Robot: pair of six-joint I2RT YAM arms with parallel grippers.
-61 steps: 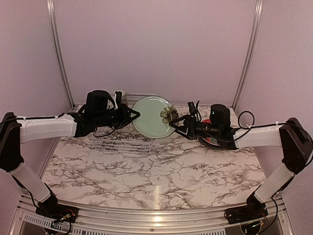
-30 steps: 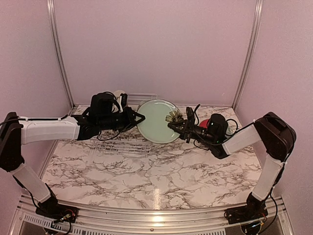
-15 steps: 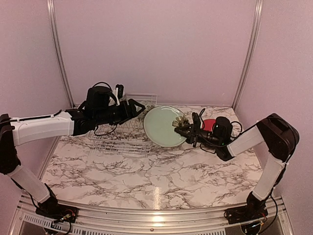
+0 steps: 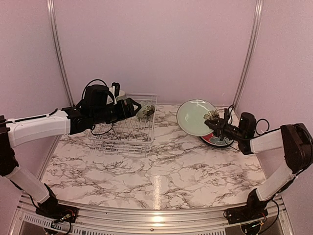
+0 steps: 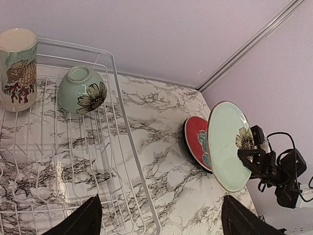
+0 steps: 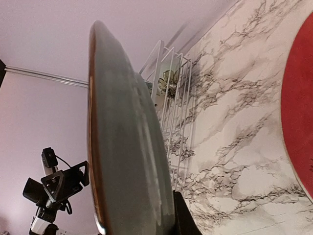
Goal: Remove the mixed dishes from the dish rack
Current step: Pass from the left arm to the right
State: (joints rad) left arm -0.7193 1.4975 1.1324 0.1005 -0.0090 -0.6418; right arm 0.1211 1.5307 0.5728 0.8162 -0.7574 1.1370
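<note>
Marble tabletop [image 4: 161, 171] bore a red round plate [image 4: 215, 141]; right gripper [image 4: 213, 124] pinched the pale green floral plate [image 4: 192, 117] tilted beside it, presumably for stacking (left gripper [image 4: 136, 106], jaws spread, over white wire rack [image 4: 124, 145]).

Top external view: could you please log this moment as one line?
right gripper: shut on pale green plate, on edge by red plate | left gripper: open over dish rack | rack holds mug, bowl
</note>
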